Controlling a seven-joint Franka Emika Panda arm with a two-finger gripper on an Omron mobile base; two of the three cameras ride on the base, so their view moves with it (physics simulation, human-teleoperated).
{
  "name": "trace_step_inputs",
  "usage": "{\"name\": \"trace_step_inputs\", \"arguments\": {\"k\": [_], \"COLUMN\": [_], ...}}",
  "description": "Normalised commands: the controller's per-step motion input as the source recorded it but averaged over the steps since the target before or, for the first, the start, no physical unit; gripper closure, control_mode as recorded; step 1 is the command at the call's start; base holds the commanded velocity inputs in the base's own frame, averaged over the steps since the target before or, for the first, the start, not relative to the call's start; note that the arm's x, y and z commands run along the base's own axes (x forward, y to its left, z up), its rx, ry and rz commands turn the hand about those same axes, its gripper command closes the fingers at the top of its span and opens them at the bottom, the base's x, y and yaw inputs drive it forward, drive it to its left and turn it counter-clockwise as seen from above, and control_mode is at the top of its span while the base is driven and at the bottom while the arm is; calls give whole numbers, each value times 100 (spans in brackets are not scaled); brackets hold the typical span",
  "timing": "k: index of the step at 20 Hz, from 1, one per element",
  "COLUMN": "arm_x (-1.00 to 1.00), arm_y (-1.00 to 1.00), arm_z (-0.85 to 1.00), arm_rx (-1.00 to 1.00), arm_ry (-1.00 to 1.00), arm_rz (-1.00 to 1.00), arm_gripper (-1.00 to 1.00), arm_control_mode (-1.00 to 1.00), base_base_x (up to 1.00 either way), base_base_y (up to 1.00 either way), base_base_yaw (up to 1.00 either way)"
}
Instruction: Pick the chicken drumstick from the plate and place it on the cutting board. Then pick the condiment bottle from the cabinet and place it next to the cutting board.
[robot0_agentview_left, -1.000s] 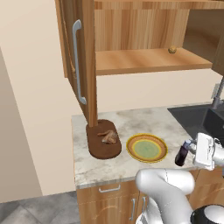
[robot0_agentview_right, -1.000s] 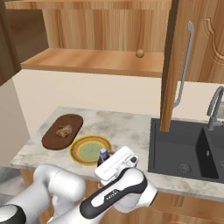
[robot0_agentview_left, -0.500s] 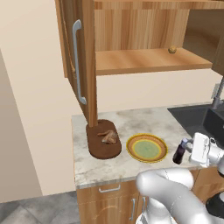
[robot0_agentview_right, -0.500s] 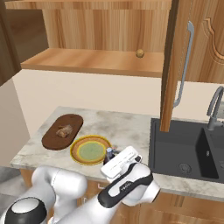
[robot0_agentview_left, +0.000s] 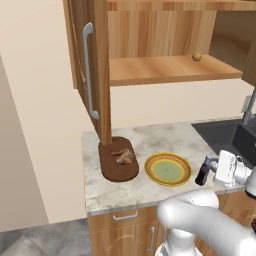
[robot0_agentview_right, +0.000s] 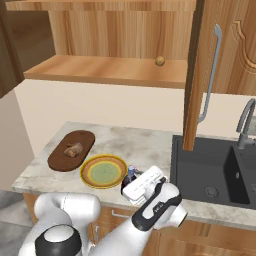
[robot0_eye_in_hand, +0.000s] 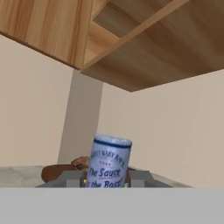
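Observation:
The chicken drumstick (robot0_agentview_left: 124, 156) (robot0_agentview_right: 75, 149) lies on the dark cutting board (robot0_agentview_left: 117, 172) (robot0_agentview_right: 59, 161) at the counter's left, under the open cabinet (robot0_agentview_left: 165, 70) (robot0_agentview_right: 100, 70). The yellow plate (robot0_agentview_left: 167, 158) (robot0_agentview_right: 103, 160) sits bare beside the board. Right of the plate, my gripper (robot0_agentview_left: 207, 171) (robot0_agentview_right: 132, 181) (robot0_eye_in_hand: 106, 181) is shut on the condiment bottle (robot0_agentview_left: 202, 174) (robot0_agentview_right: 131, 174) (robot0_eye_in_hand: 107, 161). The bottle stands upright, low at the counter's front edge. In the hand view its label fills the gap between the fingers (robot0_eye_in_hand: 72, 178), with the board (robot0_eye_in_hand: 54, 171) behind it.
A small round tan knob (robot0_agentview_left: 197, 57) (robot0_agentview_right: 159, 61) rests on the cabinet shelf. The open cabinet door (robot0_agentview_left: 97, 75) (robot0_agentview_right: 200, 75) with its grey bar handle hangs above the counter. A dark sink (robot0_agentview_left: 225, 135) (robot0_agentview_right: 210, 170) with a faucet (robot0_agentview_right: 245, 122) lies to the right.
The hand, still holding the bottle, has shifted a little forward over the counter's front edge beside the plate. Drumstick, board and plate have not moved.

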Motion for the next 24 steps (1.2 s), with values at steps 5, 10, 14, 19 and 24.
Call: {"name": "trace_step_inputs", "arguments": {"k": [5, 10, 14, 19, 24], "arm_x": [30, 13, 0, -8, -12], "arm_y": [-16, -5, 0, 6, 13], "arm_z": [-36, -34, -34, -33, -32], "arm_rx": [0, 0, 0, 0, 0], "arm_ry": [-3, -2, -10, -26, -25], "arm_rz": [0, 0, 0, 0, 0], "arm_gripper": [100, 100, 100, 100, 100], "arm_control_mode": [-100, -100, -100, -100, -100], "base_base_x": [0, 0, 0, 0, 0], "base_base_y": [0, 0, 0, 0, 0], "base_base_yaw": [0, 0, 0, 0, 0]}}
